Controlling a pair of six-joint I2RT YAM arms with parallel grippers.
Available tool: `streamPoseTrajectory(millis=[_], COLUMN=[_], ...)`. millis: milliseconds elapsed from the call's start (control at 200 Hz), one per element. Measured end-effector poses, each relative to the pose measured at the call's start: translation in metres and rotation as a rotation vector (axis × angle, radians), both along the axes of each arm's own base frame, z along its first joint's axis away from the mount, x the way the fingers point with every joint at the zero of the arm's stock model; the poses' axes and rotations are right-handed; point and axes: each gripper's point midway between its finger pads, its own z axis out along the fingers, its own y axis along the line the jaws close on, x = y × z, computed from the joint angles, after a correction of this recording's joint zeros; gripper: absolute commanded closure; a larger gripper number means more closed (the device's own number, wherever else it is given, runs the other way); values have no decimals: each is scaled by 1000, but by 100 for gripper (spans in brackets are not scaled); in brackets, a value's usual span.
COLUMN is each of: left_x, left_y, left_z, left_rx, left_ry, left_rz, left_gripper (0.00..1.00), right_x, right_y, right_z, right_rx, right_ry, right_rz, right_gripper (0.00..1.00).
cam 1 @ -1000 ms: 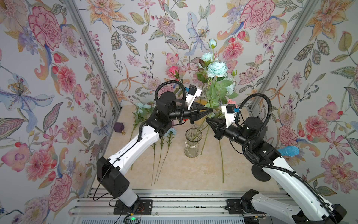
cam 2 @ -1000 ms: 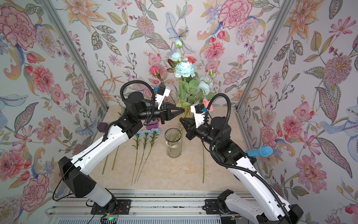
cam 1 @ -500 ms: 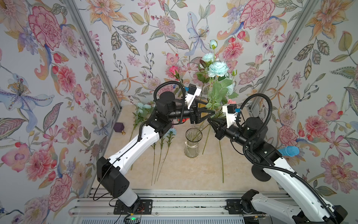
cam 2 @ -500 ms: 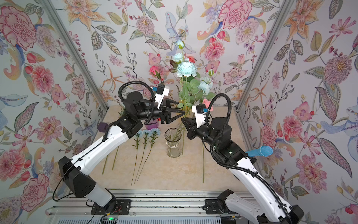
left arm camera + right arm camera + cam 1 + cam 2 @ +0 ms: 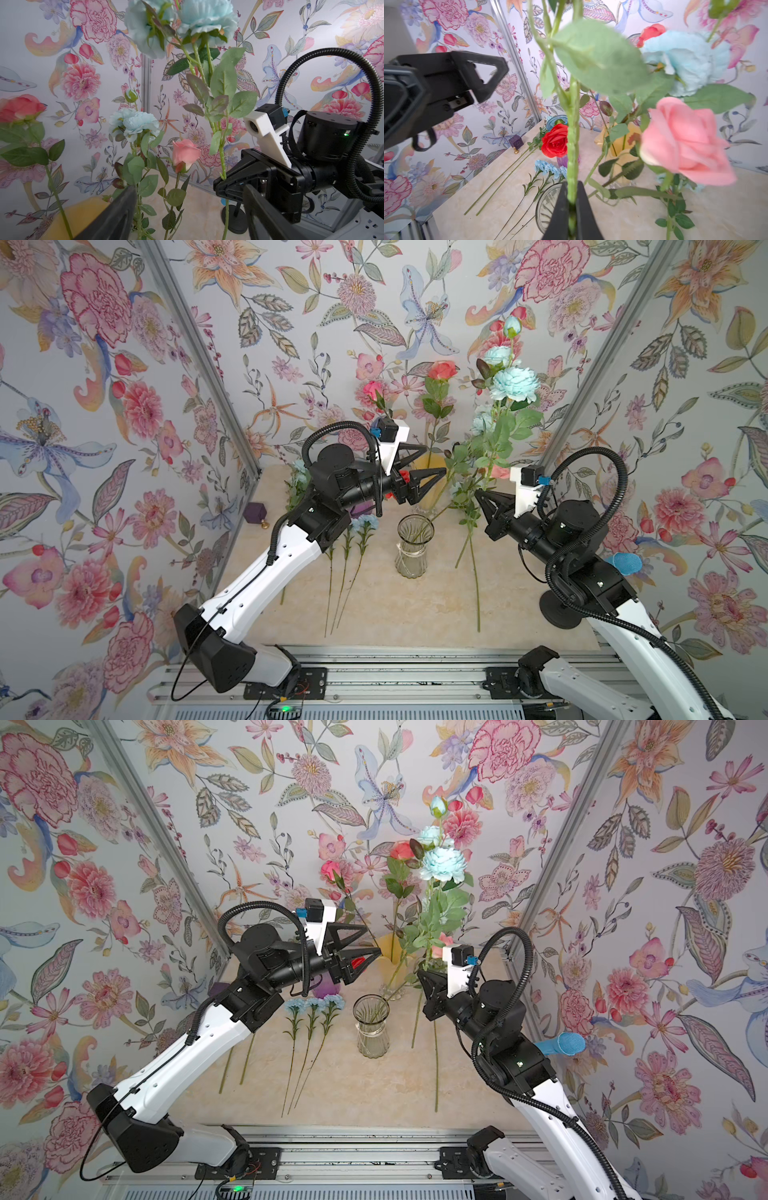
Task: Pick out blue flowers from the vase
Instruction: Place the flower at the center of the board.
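Above the middle of the bench point(image 5: 415, 614), the right hand point(image 5: 478, 492) is clamped on the green stem of a leafy blue flower spray point(image 5: 513, 384), upright beside the clear vase point(image 5: 411, 549) on its right-edge side. The left hand point(image 5: 434, 458) gapes wide nearby, holding nothing. 3 blue flowers point(image 5: 313, 1004) lie flat toward the left edge.
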Motion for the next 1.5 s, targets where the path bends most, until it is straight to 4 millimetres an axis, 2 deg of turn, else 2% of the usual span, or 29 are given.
streamPoseTrajectory(millis=[290, 620, 826, 1016, 1271, 1501], left_x=[13, 23, 23, 26, 25, 26], left_y=[37, 49, 50, 52, 56, 61], left_z=[-3, 2, 2, 0, -2, -1], left_rx=[-30, -48, -48, -44, -36, -36], left_ry=[-37, -52, -57, -54, -65, -69], left_rz=[223, 310, 317, 336, 346, 360], left_gripper=[20, 21, 21, 21, 21, 21], right_x=[21, 52, 79, 99, 119, 120], right_y=[-70, -111, -142, -161, -166, -172], right_z=[-19, -76, -128, -182, -269, -323], right_rx=[-48, -170, -234, -290, -382, -408], right_ry=[100, 336, 504, 660, 887, 1030], right_rz=[-264, -432, -518, -558, -527, -507], right_gripper=[100, 100, 100, 100, 100, 100])
